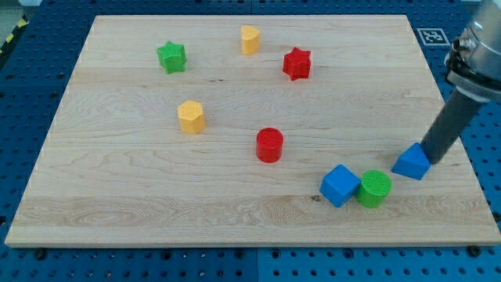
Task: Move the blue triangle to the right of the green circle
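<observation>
My tip (430, 162) ends a plain rod, no pincer to open or close; it touches the blue triangle (412, 162) just to its left. Beyond, the green circle (374, 188) touches a blue cube (340, 186). The tabletop's (235, 211) right edge lies near.

On the worktop (117, 196), my tip (430, 160) sits against the right side of the blue triangle (412, 162), near the frame's right edge. Left of it, the green circle (374, 188) touches the blue cube (340, 185), blocking that route. Only a narrow gap separates triangle and circle; the lower left lies open.
</observation>
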